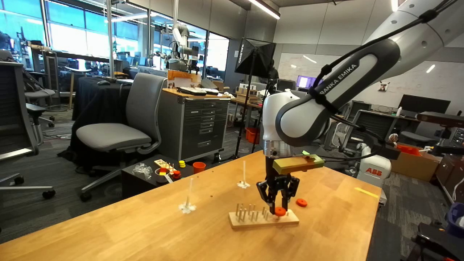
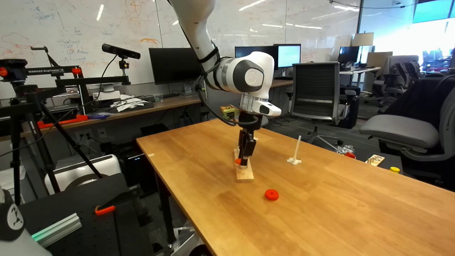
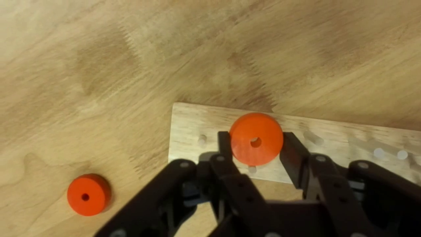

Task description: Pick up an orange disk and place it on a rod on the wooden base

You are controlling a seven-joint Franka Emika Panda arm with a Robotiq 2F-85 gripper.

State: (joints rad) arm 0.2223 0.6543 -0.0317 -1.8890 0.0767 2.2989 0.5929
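Note:
My gripper (image 1: 278, 209) is shut on an orange disk (image 1: 280, 211), one finger on each side. It holds the disk flat over one end of the wooden base (image 1: 253, 224). The wrist view shows the held disk (image 3: 255, 125) between the fingertips (image 3: 256, 138), with bare wood of the base (image 3: 187, 121) around it. A peg (image 3: 252, 169) shows just beside the disk's lower edge. I cannot tell whether the disk is on a peg or above it. A second orange disk (image 2: 271, 195) lies on the tabletop beyond that end of the base; it also shows in the wrist view (image 3: 82, 205).
Two thin upright rods, one nearer (image 1: 189, 195) and one farther (image 1: 244, 173), stand on taped spots on the tabletop. Several pegs (image 1: 241, 214) stand at the base's other end. A low black side table (image 1: 136, 183) with an orange cup (image 1: 199, 167) stands beyond the table edge.

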